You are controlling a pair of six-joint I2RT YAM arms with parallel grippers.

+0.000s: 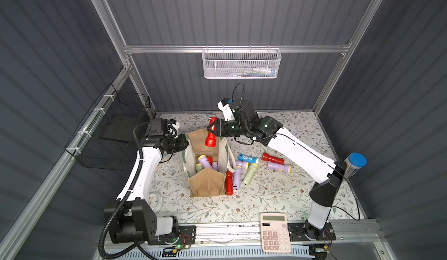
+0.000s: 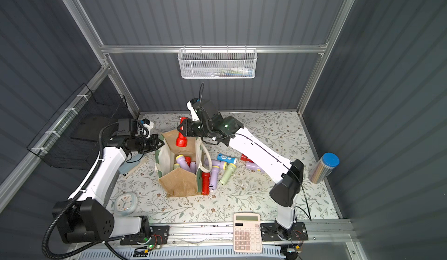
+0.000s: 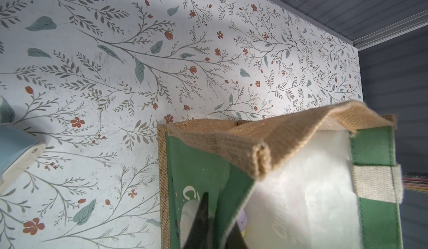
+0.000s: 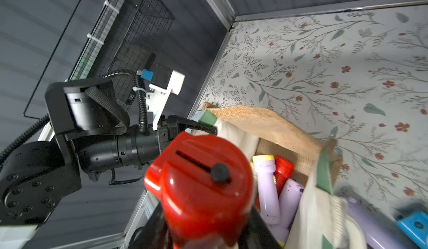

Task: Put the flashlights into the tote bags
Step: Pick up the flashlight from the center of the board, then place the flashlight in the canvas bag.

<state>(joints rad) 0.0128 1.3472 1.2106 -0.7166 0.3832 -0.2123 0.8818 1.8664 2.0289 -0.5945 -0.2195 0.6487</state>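
The tan jute tote bag [image 1: 206, 184] [image 2: 180, 182] stands open mid-table, with lilac [image 1: 205, 161], red and pale green flashlights inside. My left gripper [image 1: 187, 141] [image 2: 161, 143] [image 3: 217, 227] is shut on the bag's green side wall [image 3: 192, 166] at its rim. My right gripper [image 1: 212, 128] [image 2: 182, 127] [image 4: 206, 231] is shut on a red flashlight [image 1: 211, 139] [image 2: 181, 140] [image 4: 199, 185], which hangs head down over the bag's far end. Right of the bag lie more flashlights: blue [image 1: 248, 159], red [image 1: 272, 158], lilac [image 1: 279, 167], pale green [image 1: 250, 176] and a red one [image 1: 229, 182] against the bag.
A pink calculator [image 1: 275, 232] lies at the front edge. A clear pencil tube with a blue lid [image 1: 354, 164] stands at the right wall. A round clock [image 2: 125, 203] and a pale blue stapler [image 2: 131, 165] lie by the left arm. Wire baskets [image 1: 242, 64] [image 1: 108, 130] hang on the walls.
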